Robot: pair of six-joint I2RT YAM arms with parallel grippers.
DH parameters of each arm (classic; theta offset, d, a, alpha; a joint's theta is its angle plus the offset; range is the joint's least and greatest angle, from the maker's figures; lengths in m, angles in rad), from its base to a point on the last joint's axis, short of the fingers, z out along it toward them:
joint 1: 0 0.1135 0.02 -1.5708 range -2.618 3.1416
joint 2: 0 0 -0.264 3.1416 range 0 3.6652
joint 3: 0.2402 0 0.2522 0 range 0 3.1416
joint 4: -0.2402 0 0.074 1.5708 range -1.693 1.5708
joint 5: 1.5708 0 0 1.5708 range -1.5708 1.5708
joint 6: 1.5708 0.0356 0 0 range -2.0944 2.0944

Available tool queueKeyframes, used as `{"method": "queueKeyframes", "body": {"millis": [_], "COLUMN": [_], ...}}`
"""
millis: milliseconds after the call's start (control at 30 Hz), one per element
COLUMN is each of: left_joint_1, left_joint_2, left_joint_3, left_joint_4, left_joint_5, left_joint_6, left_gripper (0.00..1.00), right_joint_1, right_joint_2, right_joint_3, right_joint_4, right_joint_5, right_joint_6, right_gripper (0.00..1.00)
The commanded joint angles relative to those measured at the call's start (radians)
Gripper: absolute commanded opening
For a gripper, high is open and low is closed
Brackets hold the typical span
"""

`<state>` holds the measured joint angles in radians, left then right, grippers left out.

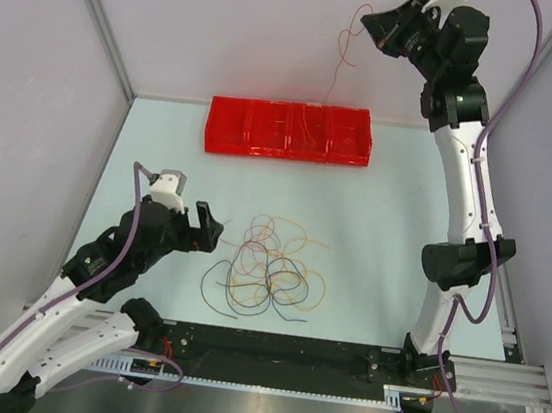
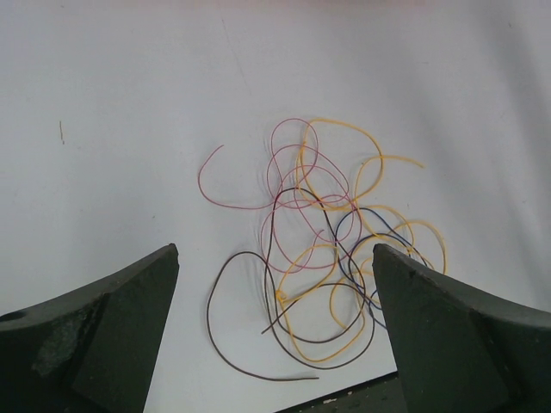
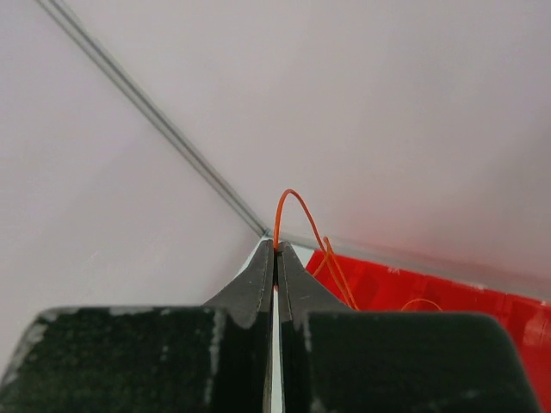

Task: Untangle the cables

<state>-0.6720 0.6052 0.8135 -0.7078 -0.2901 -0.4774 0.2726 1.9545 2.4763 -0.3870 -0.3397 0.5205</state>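
Note:
A tangle of thin cables [image 1: 269,266], yellow, pink-red, dark brown and navy, lies in loose loops on the table. In the left wrist view the tangle [image 2: 331,249] is spread ahead of the fingers. My left gripper [image 1: 209,229] is open and empty, raised above the table, just left of the tangle [image 2: 275,284]. My right gripper [image 1: 376,24] is raised high at the back and shut on an orange cable [image 1: 344,49], which hangs down toward the red tray [image 1: 227,130]. In the right wrist view the orange cable [image 3: 297,211] loops up out of the shut tips [image 3: 276,248].
The red tray has several compartments and stands at the back centre; its left part also shows in the right wrist view [image 3: 448,297]. White enclosure walls stand on three sides. A black rail [image 1: 278,353] runs along the near table edge.

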Motion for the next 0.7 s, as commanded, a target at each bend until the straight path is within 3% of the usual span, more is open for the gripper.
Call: {"method": "queueKeyframes", "body": {"millis": [0, 333, 667], "left_joint_1": [-0.005, -0.003, -0.003], "left_joint_2": [-0.019, -0.001, 0.027], "left_joint_3": [-0.004, -0.005, -0.005], "left_joint_4": [0.005, 0.001, -0.001], "left_joint_5": [-0.029, -0.044, -0.047], "left_joint_6": [0.025, 0.019, 0.016], "left_gripper": [1.00, 1.00, 1.00], "right_joint_1": [-0.021, -0.098, -0.160], "right_joint_2": [0.037, 0.098, 0.103], "right_joint_3": [0.062, 0.096, 0.047], "right_joint_4": [0.215, 0.439, 0.528], "right_joint_5": [0.042, 0.047, 0.027], "right_joint_6": [0.012, 0.036, 0.053], "right_gripper": [0.00, 0.00, 0.00]}}
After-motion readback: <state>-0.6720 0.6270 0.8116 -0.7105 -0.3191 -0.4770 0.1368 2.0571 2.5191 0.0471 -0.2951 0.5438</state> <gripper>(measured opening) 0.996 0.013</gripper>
